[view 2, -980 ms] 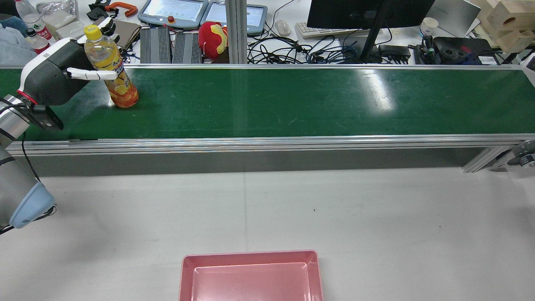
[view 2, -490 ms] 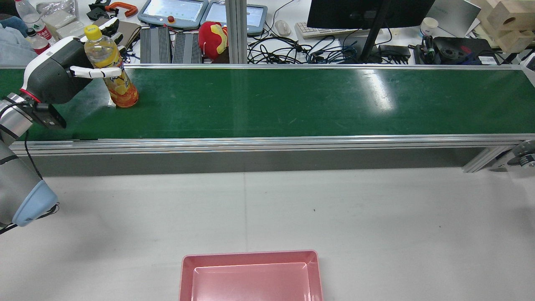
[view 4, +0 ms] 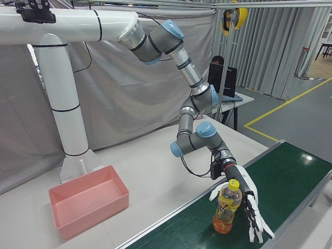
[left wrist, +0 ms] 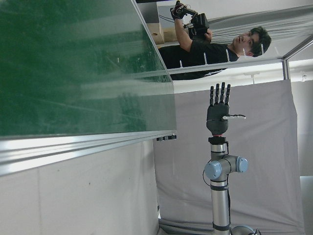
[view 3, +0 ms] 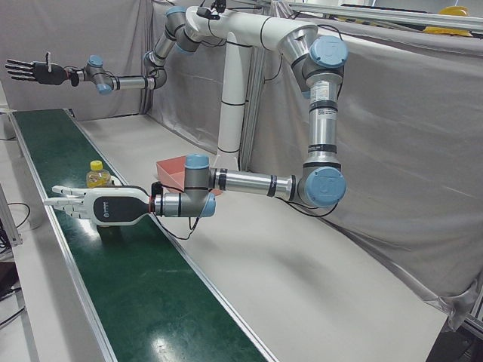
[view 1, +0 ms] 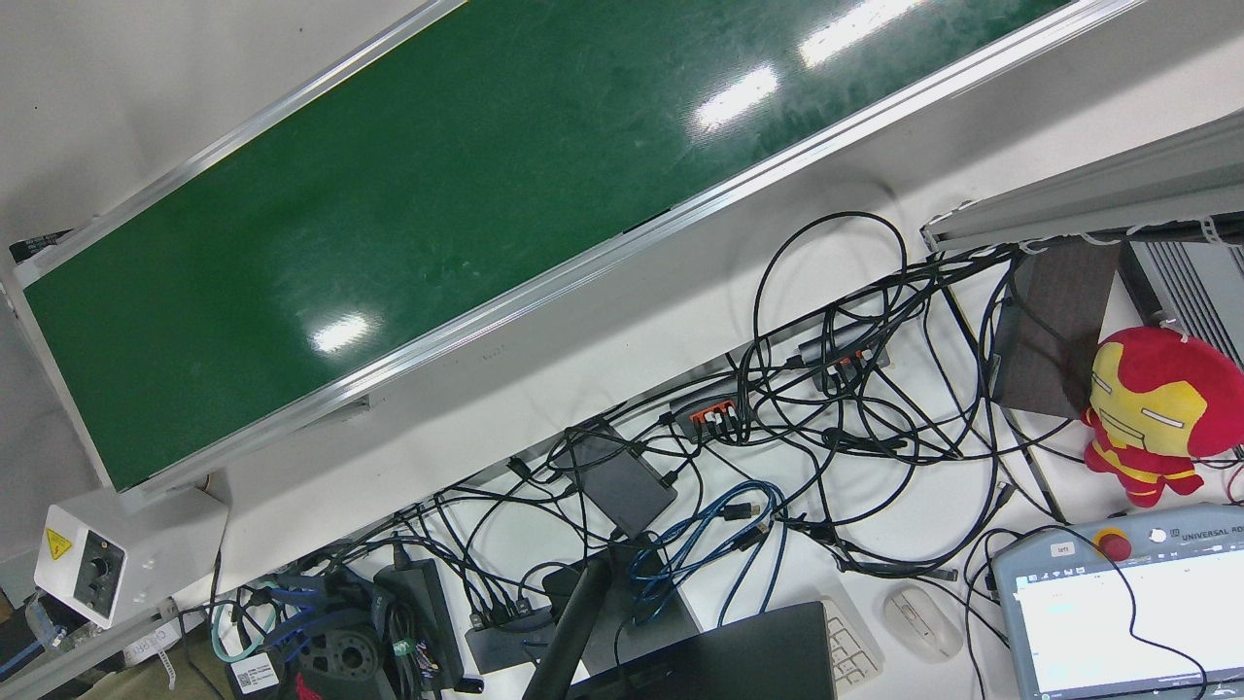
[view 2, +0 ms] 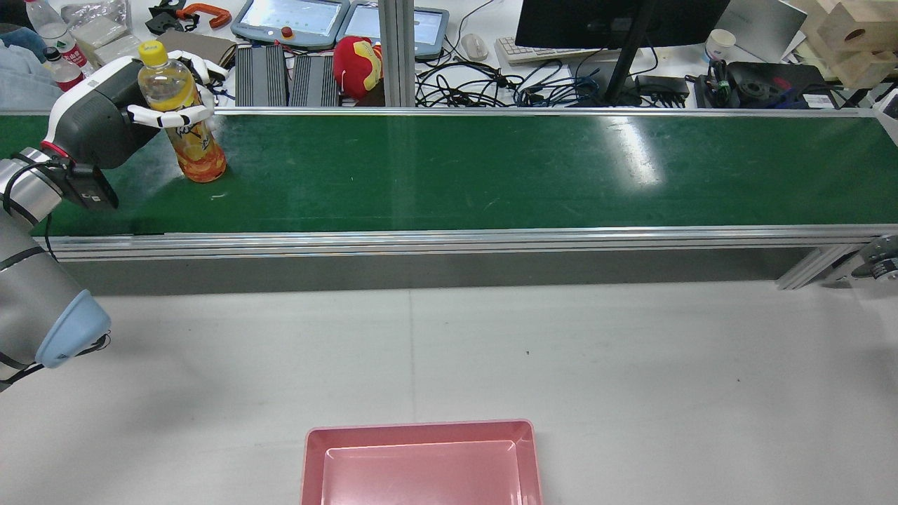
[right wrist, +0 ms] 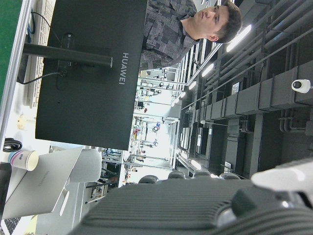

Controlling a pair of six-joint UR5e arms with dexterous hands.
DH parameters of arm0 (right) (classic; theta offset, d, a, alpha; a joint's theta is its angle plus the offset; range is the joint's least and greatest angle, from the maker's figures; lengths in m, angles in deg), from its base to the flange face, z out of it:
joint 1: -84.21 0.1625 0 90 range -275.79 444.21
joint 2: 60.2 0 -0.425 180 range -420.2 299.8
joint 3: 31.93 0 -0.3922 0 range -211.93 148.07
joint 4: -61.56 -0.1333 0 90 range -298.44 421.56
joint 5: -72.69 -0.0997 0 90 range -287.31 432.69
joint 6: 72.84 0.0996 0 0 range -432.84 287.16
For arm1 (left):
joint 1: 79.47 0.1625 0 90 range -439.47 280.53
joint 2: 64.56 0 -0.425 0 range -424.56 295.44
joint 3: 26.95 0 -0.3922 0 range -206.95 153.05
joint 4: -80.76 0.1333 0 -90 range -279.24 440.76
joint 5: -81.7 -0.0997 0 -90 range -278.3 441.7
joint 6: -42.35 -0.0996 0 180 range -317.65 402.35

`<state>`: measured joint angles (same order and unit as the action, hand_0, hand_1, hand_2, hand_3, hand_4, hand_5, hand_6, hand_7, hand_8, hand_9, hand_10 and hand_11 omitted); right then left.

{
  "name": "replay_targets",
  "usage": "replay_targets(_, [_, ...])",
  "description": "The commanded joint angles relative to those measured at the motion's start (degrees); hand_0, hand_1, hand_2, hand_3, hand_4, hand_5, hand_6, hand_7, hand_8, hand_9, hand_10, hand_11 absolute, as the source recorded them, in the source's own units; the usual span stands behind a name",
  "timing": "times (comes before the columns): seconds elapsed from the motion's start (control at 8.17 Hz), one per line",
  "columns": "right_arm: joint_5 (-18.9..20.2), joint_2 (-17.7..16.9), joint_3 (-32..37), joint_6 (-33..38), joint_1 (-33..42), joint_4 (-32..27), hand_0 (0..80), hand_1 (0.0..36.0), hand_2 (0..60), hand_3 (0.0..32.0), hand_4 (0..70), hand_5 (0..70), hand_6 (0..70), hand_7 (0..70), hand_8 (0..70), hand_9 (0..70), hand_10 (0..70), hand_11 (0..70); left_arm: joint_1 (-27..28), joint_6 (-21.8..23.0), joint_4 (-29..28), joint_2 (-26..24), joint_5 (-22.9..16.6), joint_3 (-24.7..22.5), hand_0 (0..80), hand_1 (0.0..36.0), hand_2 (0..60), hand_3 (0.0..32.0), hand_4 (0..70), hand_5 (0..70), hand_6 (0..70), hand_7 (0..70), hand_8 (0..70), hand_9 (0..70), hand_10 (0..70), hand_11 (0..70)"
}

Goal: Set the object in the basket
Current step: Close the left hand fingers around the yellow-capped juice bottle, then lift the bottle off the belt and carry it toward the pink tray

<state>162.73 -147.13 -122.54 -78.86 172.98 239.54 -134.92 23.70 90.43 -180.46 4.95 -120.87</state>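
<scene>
A yellow-capped orange drink bottle (view 2: 200,154) stands on the green conveyor belt (view 2: 491,168) near its left end. It also shows in the left-front view (view 3: 96,175) and the right-front view (view 4: 225,207). My left hand (view 2: 105,119) is at the bottle's upper half, with the thumb across its front and the fingers curling behind it; it is closing on the bottle. My right hand (view 3: 32,72) is black, raised high past the belt's far end, open and empty; the left hand view shows it too (left wrist: 220,110). The pink basket (view 2: 421,431) sits on the grey table.
Behind the belt is a desk with a monitor (view 2: 617,21), cables, teach pendants and a red plush toy (view 2: 356,63). The belt has aluminium rails (view 2: 449,238). A person (left wrist: 210,46) stands beyond the belt. Grey table lies between belt and basket.
The left hand has moved in around the bottle and its thumb has curled across the front. The bottle has shifted slightly left.
</scene>
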Motion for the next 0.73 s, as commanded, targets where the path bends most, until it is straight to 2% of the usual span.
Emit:
replay_targets(0.0, [0.05,0.00,0.00,-0.05,0.00,0.00,0.0,0.0,0.0,0.0,0.0,0.0,0.0,0.0,0.0,0.0,0.0,0.0,-0.01,-0.06,0.53,-0.38,0.02,-0.39,61.4,26.8,60.0,0.0,56.0,70.0,70.0,70.0,70.0,70.0,70.0,70.0])
replay_targets(0.12, [0.05,0.00,0.00,0.04,0.00,0.00,0.0,0.0,0.0,0.0,0.0,0.0,0.0,0.0,0.0,0.0,0.0,0.0,0.08,0.37,0.53,-0.82,-0.15,-0.65,60.4,30.8,60.0,0.0,58.9,70.0,70.0,70.0,70.0,70.0,70.0,70.0])
replay_targets(0.24, [0.05,0.00,-0.09,-0.05,0.00,0.00,0.0,0.0,0.0,0.0,0.0,0.0,0.0,0.0,0.0,0.0,0.0,0.0,0.16,0.46,0.53,-1.34,-0.67,-2.31,60.4,31.9,60.0,0.0,60.5,70.0,70.0,70.0,70.0,70.0,70.0,70.0])
replay_targets(0.61, [-0.04,0.00,-0.09,0.04,0.00,0.00,0.0,0.0,0.0,0.0,0.0,0.0,0.0,0.0,0.0,0.0,0.0,0.0,8.04,0.38,4.04,-1.26,-1.03,-11.35,61.3,31.9,60.0,0.0,62.2,70.0,70.0,70.0,70.0,70.0,70.0,70.0])
